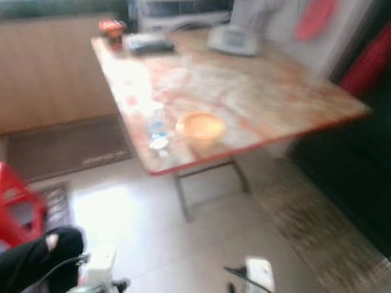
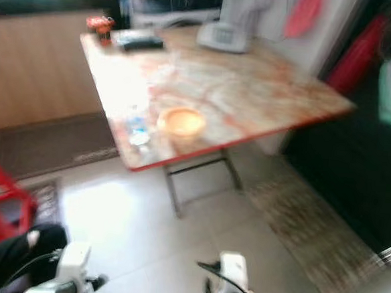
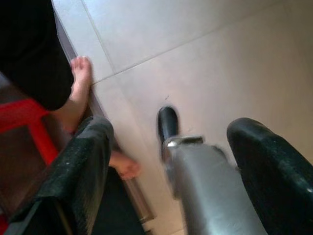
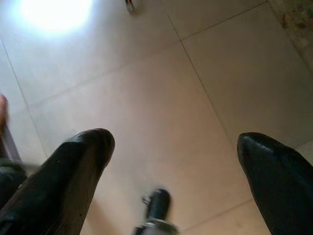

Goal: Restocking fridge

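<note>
Both grippers hang low over the pale tiled floor point(image 4: 161, 98), the left gripper point(image 3: 171, 161) and right gripper point(image 4: 176, 161) each with black fingers spread wide, holding nothing. Ahead stands a marbled orange-and-cream folding table point(image 1: 253, 90) carrying a small clear plastic bottle point(image 1: 158, 129) beside an orange bowl point(image 1: 201, 127). A person's bare feet point(image 3: 80, 83) rest by a red plastic stool point(image 1: 4, 200).

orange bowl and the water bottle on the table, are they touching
Apart. The left eye view shows a strip of bare tabletop between the orange bowl and the water bottle near the table front edge.
</note>
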Robot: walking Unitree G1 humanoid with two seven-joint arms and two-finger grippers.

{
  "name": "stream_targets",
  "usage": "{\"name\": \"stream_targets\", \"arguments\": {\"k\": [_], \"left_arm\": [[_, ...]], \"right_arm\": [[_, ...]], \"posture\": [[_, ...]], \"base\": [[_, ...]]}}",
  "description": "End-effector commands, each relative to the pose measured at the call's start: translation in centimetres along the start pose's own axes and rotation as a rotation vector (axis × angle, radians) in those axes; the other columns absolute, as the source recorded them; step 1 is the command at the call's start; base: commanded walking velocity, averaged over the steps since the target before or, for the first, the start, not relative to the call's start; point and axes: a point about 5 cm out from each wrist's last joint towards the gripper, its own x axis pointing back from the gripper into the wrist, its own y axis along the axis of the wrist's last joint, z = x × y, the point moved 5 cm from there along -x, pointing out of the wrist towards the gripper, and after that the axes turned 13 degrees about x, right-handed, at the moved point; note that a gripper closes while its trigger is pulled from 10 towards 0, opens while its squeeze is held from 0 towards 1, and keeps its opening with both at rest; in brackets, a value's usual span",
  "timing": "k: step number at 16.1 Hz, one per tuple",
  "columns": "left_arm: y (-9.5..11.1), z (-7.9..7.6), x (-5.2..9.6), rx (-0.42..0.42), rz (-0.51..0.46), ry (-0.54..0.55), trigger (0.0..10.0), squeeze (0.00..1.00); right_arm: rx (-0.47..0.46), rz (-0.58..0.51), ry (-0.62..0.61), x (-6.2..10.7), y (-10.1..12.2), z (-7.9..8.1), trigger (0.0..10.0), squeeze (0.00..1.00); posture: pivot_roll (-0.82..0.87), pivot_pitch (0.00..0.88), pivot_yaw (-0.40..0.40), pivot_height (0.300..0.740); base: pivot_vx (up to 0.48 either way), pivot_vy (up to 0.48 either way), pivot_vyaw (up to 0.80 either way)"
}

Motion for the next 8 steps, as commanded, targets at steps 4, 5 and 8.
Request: {"name": "stream_targets", "arguments": {"k": [4,5,8], "left_arm": [[-1.09,1.08,0.12,0.009,0.038,0.031,10.0,0.00],[-1.06,1.08,0.12,0.009,0.038,0.030,10.0,0.00],[-1.00,1.09,0.12,0.009,0.036,0.031,10.0,0.00]], "right_arm": [[-0.013,-0.022,0.005,-0.09,0.83,0.32,10.0,0.00],[-0.012,-0.021,0.006,-0.09,0.84,0.34,10.0,0.00],[-0.013,-0.021,0.008,-0.10,0.91,0.37,10.0,0.00]], "posture": [[0.05,0.000,-0.047,0.740],[0.05,0.000,-0.047,0.740],[0.05,0.000,-0.046,0.740]], "base": [[0.259,0.000,0.00],[0.259,0.000,0.00],[0.259,0.000,0.00]]}}
